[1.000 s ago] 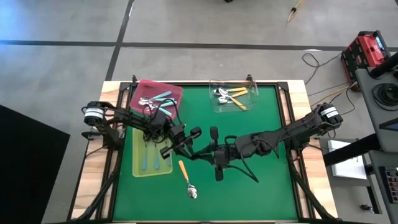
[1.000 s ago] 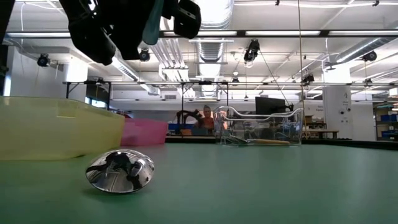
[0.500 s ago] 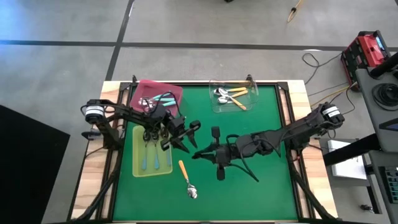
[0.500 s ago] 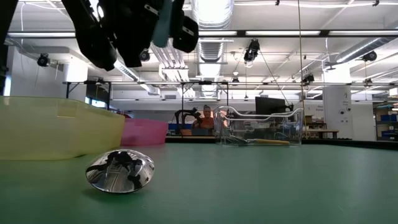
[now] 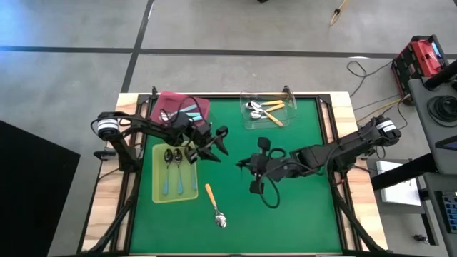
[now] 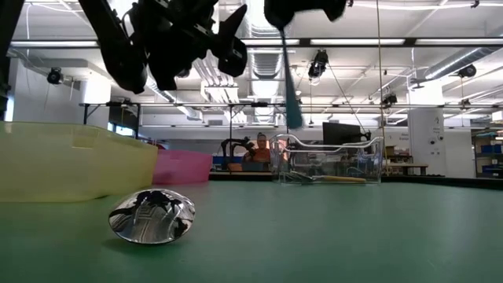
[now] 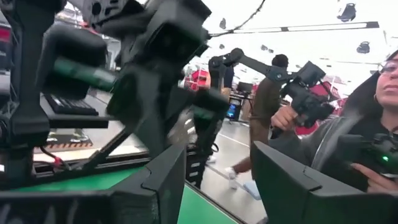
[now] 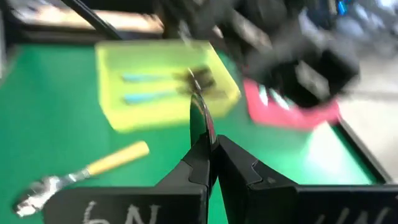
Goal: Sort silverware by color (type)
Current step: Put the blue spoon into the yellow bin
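A green-topped bench point(image 5: 300, 207) carries three trays: a pink tray point(image 5: 200, 105) at one far corner, a clear tray point(image 5: 289, 118) further along, a yellow-green tray point(image 5: 158, 194) nearer (beside the pink one). A red case point(image 5: 421, 57) sits on the floor.

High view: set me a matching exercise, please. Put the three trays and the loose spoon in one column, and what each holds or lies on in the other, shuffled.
1. pink rectangular plastic tray
2. clear rectangular plastic tray
3. yellow-green rectangular plastic tray
4. loose orange-handled metal spoon

A. light blue-handled spoons
B. bare green mat
C. orange-handled spoons
D. teal-handled spoons

Pairs: 1-D, 2-C, 3-A, 4-B.
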Tool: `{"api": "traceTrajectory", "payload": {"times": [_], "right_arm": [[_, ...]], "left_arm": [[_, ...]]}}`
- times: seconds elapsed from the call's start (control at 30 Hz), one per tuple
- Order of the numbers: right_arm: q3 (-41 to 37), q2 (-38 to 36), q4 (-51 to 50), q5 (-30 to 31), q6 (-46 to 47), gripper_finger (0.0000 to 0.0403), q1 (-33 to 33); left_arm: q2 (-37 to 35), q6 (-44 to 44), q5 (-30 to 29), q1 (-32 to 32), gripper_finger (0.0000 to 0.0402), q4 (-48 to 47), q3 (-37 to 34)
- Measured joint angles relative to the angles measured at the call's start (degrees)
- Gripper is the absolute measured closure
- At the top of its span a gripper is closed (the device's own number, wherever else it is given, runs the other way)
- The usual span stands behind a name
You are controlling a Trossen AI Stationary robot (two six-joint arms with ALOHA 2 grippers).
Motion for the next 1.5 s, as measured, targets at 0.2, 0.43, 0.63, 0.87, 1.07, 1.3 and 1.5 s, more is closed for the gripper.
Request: {"api": "traceTrajectory", "payload": {"times": [0.2,0.43,0.63,0.87,1.07,1.3,1.5], "right_arm": [[-0.8,0.0,-8.3,3.4,8.6,0.0394,0.0],[-4.9,-0.5,-8.0,3.2,9.3,0.0394,0.0],[-10.2,-2.6,0.9,2.9,7.4,0.0394,0.0],[-15.1,-3.7,12.9,3.5,4.7,0.0394,-0.1],[-16.8,-2.5,21.2,3.4,1.1,0.0394,-1.0],[-17.0,-2.3,23.6,4.5,-0.1,0.0394,-3.1],[-17.0,-2.3,26.7,5.5,-3.6,0.0394,-4.1]], "left_arm": [[-2.8,0.2,-0.7,0.0,0.0257,-0.1,-0.2],[-9.0,4.0,-6.9,-1.2,0.0279,-1.4,-3.3],[-17.3,15.6,-15.3,-4.8,0.0289,-18.2,-5.5],[-25.2,31.8,-29.8,-8.5,0.0290,-39.7,-5.8],[-24.2,32.2,-32.5,-10.8,0.0290,-40.2,-6.9],[-17.8,33.0,-41.0,-15.3,0.0290,-35.5,-7.4],[-12.9,30.3,-47.4,-15.6,0.0275,-34.5,-5.7]]}}
